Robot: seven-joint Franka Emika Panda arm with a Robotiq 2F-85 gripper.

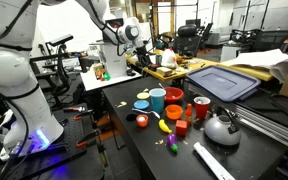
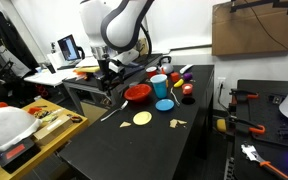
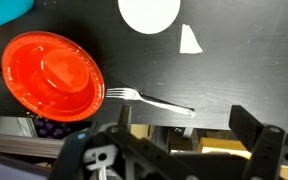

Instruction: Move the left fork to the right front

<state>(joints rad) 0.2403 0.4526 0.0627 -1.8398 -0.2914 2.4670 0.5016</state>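
**Hovering by the fork, hand spread**

In your wrist view the fork (image 3: 149,100) lies flat on the dark tabletop (image 3: 244,60). Its tines point to 9 o'clock, right by the rim of the red bowl (image 3: 52,75), at the bowl's 4 o'clock. A white disc (image 3: 149,14) sits at the fork's 12 o'clock. Your hand (image 3: 187,120) hangs at the fork's 6 o'clock, fingers wide apart, gripping nothing.
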